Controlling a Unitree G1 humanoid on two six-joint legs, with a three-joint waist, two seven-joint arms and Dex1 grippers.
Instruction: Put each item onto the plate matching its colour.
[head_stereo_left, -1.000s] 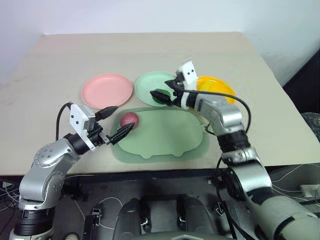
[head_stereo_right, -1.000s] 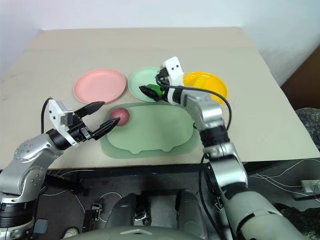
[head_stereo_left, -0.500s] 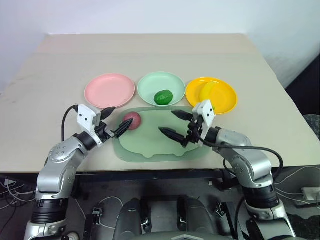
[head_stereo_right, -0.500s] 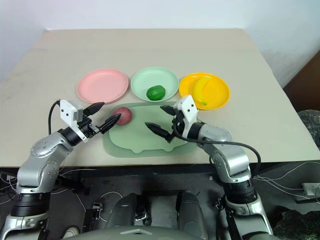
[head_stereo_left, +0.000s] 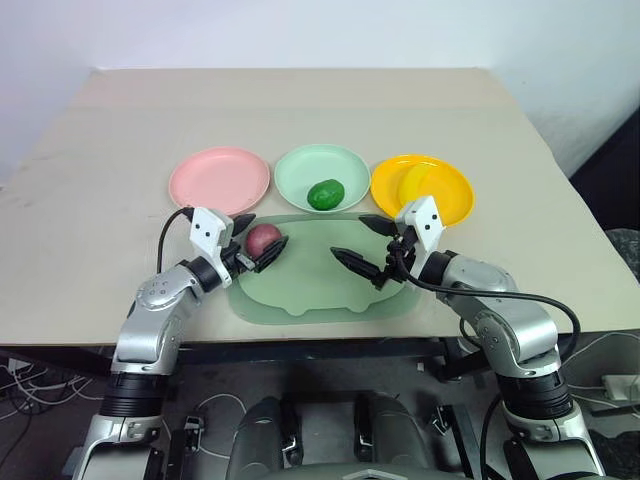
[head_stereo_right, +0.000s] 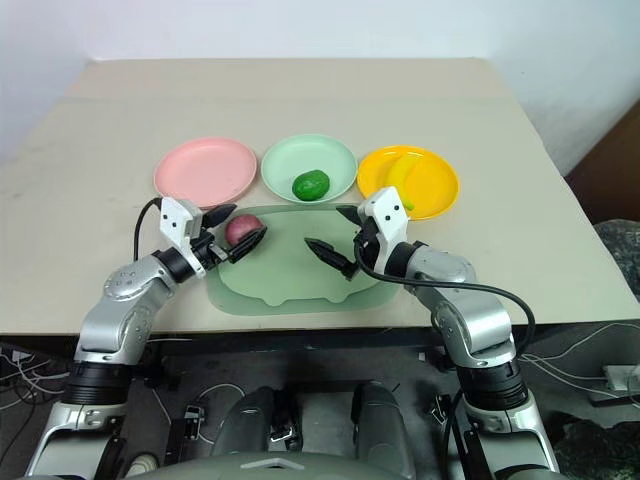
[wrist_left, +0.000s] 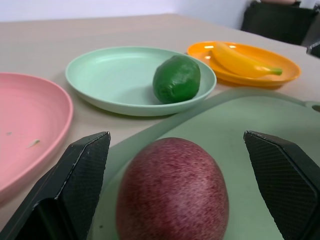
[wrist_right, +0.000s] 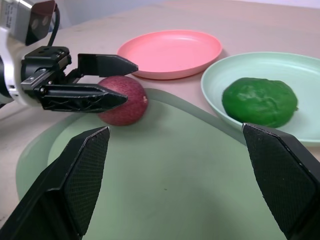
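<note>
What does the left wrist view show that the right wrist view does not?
Left wrist view alone: the yellow plate holding the banana.

Right wrist view alone: the left tool, open, its fingers either side of the reddish ball.

Both: that ball on the pale green tray, the green oval on the mint plate, and the bare pink plate.

The right gripper has left the green oval on the mint plate and drawn back over the tray
</note>
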